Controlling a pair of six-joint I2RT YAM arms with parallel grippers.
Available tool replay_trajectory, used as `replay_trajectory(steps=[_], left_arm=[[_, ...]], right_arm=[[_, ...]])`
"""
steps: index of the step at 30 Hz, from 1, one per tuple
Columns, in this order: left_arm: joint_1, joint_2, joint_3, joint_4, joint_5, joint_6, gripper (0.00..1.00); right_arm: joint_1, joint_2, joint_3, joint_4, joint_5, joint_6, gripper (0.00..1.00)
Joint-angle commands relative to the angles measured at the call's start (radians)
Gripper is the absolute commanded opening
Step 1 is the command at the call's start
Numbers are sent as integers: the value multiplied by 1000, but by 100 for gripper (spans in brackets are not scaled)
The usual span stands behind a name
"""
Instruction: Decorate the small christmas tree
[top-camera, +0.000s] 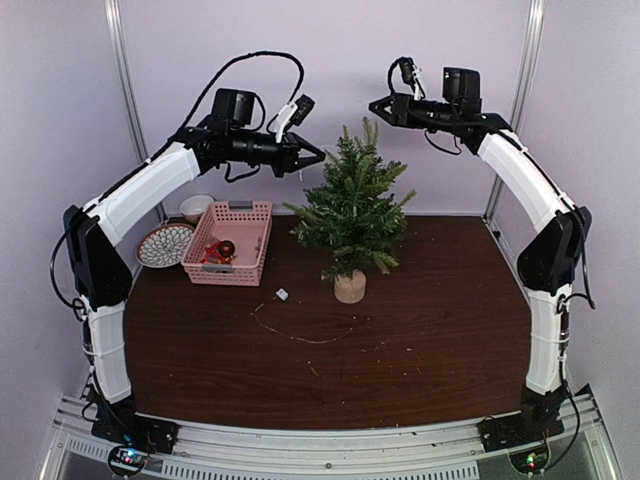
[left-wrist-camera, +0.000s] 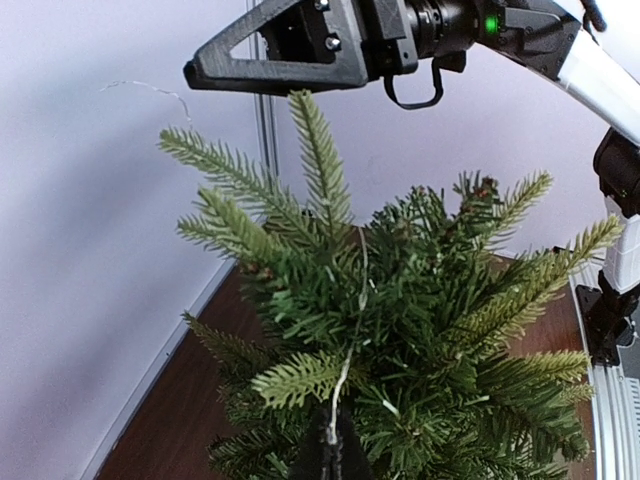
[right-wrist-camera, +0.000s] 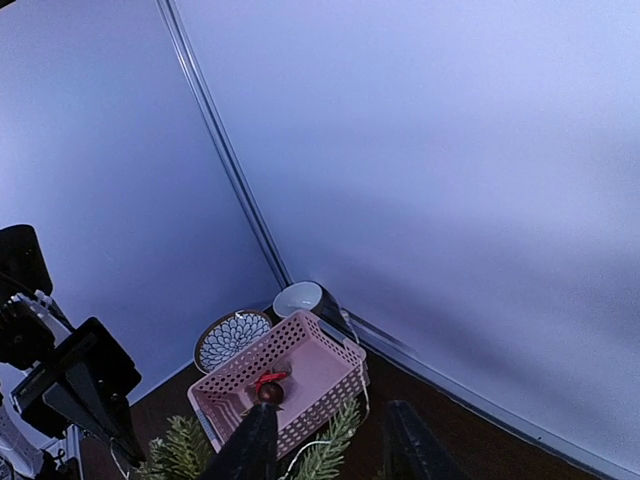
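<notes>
Bushy dark-green mini fir tree (top-camera: 350, 215), pale wood stump, stands upright, tip up; left claw (top-camera: 318, 157) pinches thin pale wire (left-wrist-camera: 345, 375), right claw (top-camera: 378, 104) released.

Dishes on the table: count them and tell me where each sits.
2. A patterned plate lies left of the pink basket; a white bowl stands just behind the plate, by the basket's far left corner. The small christmas tree could hide others.

Brown table (top-camera: 440, 330). At far left corner: white bowl (top-camera: 196, 207), patterned plate (top-camera: 163, 245), pink basket (top-camera: 250, 240). Around the middle: small christmas tree (top-camera: 350, 215), tiny white box (top-camera: 282, 294), thin wire (top-camera: 290, 339).
</notes>
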Motion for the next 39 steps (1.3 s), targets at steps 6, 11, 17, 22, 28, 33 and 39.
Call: replay_trajectory(steps=[6, 11, 17, 22, 28, 33, 39], left_arm=[[-15, 27, 38, -21, 12, 66, 0], [-16, 34, 46, -21, 12, 69, 0], [-17, 35, 53, -25, 6, 71, 0], [-17, 35, 52, -34, -10, 75, 0], [-17, 34, 53, -34, -15, 75, 0], [-17, 33, 53, -33, -18, 75, 0], [-17, 33, 53, -33, -16, 75, 0]], right_arm=[[5, 46, 44, 21, 36, 5, 42], [5, 68, 50, 61, -6, 48, 37], [5, 65, 57, 62, -21, 49, 18], [5, 24, 23, 46, -1, 13, 22], [0, -28, -24, 54, 3, 0, 32], [-3, -53, -42, 61, -4, 3, 32], [-10, -78, -79, 88, -3, 16, 31]])
